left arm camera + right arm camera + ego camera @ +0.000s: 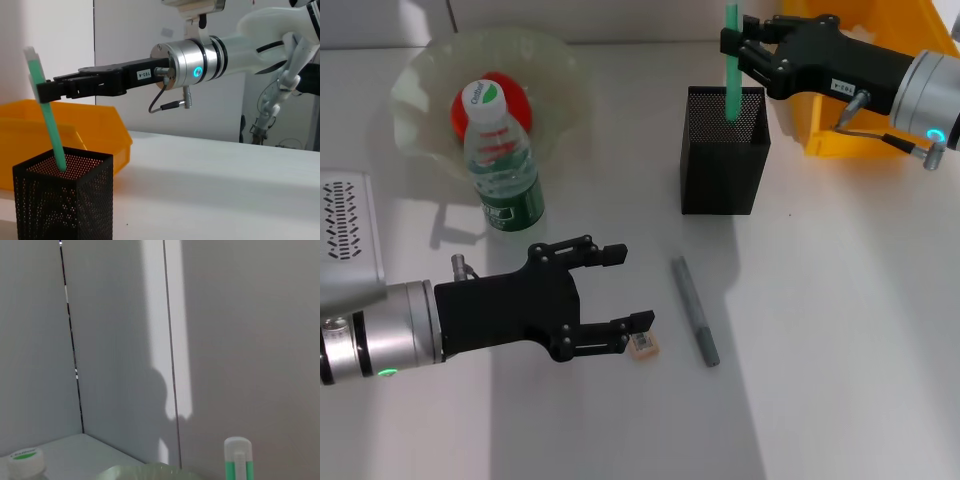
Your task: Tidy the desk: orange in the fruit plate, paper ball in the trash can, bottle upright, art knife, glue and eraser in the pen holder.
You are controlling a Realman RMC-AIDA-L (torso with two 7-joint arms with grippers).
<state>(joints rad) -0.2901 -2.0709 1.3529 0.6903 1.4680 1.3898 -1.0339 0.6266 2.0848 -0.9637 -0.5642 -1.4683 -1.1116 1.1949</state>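
The orange lies in the pale-green fruit plate at the far left. In front of the plate the bottle stands upright. My right gripper is shut on a long green glue stick, whose lower end is inside the black mesh pen holder. The left wrist view shows that grip above the pen holder. My left gripper hangs open low over the table, with the tan eraser just beside one fingertip. The grey art knife lies flat to its right. The paper ball is partly in view in the yellow trash can.
The yellow trash can stands behind the right arm, at the far right, and shows behind the holder in the left wrist view. A white perforated device sits at the left edge.
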